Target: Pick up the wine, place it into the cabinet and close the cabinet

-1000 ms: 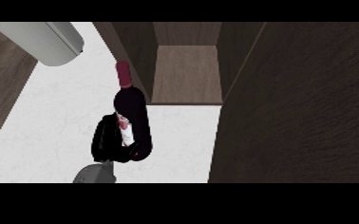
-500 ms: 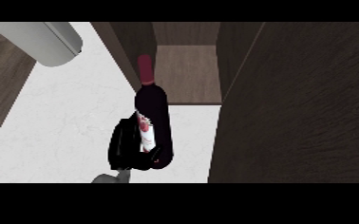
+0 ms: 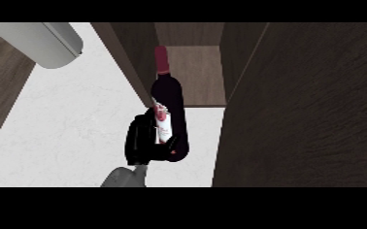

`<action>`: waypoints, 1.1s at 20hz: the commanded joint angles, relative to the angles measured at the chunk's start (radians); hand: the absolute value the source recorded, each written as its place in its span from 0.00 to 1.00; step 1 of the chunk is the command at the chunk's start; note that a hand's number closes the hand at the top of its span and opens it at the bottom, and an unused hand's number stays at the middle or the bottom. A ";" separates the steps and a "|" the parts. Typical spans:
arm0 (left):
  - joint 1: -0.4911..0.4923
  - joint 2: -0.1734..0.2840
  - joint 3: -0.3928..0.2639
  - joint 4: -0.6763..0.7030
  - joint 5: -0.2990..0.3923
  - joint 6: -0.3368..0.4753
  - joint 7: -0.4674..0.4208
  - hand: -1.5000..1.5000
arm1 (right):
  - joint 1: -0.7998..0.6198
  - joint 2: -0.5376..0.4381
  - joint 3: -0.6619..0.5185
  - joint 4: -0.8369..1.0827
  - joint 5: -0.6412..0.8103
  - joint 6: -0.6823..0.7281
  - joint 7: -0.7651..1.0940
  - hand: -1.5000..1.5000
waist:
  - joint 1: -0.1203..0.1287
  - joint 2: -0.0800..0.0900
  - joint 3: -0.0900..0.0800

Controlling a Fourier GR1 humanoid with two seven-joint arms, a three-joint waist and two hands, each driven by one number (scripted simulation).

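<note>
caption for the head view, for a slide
Robot hand holds the wine bottle, neck pointing into the open cabinet.

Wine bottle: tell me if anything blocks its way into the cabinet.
Nothing visible does. The hand holds the wine bottle with its red-capped neck already pointing into the cabinet's open front. The cabinet door stands swung open at the right, off the path, and the wooden shelf ahead looks bare.

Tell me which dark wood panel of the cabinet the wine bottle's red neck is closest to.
The left side wall, right beside the dark glass wine bottle in the black robot hand; the open door stands farther right.
</note>
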 commanded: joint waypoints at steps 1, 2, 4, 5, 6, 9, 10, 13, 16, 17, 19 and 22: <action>-0.099 0.000 -0.080 0.100 0.120 0.082 -0.070 1.00 | 0.009 -0.011 -0.037 0.031 -0.070 0.042 -0.064 0.00 | -0.003 0.001 0.000; -0.069 0.000 -0.056 0.075 0.072 0.056 -0.050 1.00 | 0.025 0.002 0.000 -0.027 -0.036 0.010 -0.009 0.00 | 0.001 0.000 0.000; -0.133 0.000 -0.041 0.142 0.101 0.022 -0.063 1.00 | -0.017 0.008 0.010 -0.026 -0.034 -0.008 0.010 0.00 | 0.000 0.000 0.000; -0.133 0.000 -0.102 0.204 0.160 0.026 -0.180 1.00 | 0.056 -0.009 -0.032 -0.011 -0.085 0.050 -0.060 0.00 | -0.006 0.001 0.000; -0.123 0.000 -0.084 0.240 0.138 -0.033 -0.188 1.00 | 0.013 -0.003 -0.005 -0.010 -0.052 0.016 -0.003 0.00 | -0.002 0.001 0.000; -0.176 0.000 -0.090 0.162 0.159 0.066 -0.118 1.00 | 0.039 0.006 -0.005 -0.024 -0.039 0.018 -0.034 0.00 | 0.000 0.000 0.000; -0.218 0.000 -0.136 0.220 0.216 0.068 -0.199 1.00 | 0.018 0.001 -0.005 -0.009 -0.054 0.016 -0.010 0.00 | -0.005 0.001 0.000; -0.302 0.000 -0.104 0.316 0.240 0.052 -0.193 1.00 | -0.070 -0.018 -0.039 0.031 -0.066 0.011 0.004 0.00 | -0.006 0.002 -0.001; -0.374 0.000 -0.119 0.413 0.317 0.041 -0.238 1.00 | 0.032 0.020 0.039 0.004 -0.003 0.017 -0.038 0.00 | -0.015 0.004 -0.001; -0.371 0.000 -0.138 0.379 0.306 0.053 -0.218 1.00 | -0.004 0.011 -0.023 0.119 -0.030 0.049 -0.138 0.00 | -0.009 0.003 0.000; -0.392 0.000 -0.130 0.405 0.335 0.053 -0.206 1.00 | -0.010 0.007 0.018 -0.016 -0.034 0.004 0.000 0.00 | -0.010 0.002 0.000; -0.467 0.000 -0.134 0.464 0.393 0.075 -0.190 1.00 | -0.033 -0.016 -0.072 0.053 -0.101 0.024 -0.043 0.00 | -0.016 0.004 0.000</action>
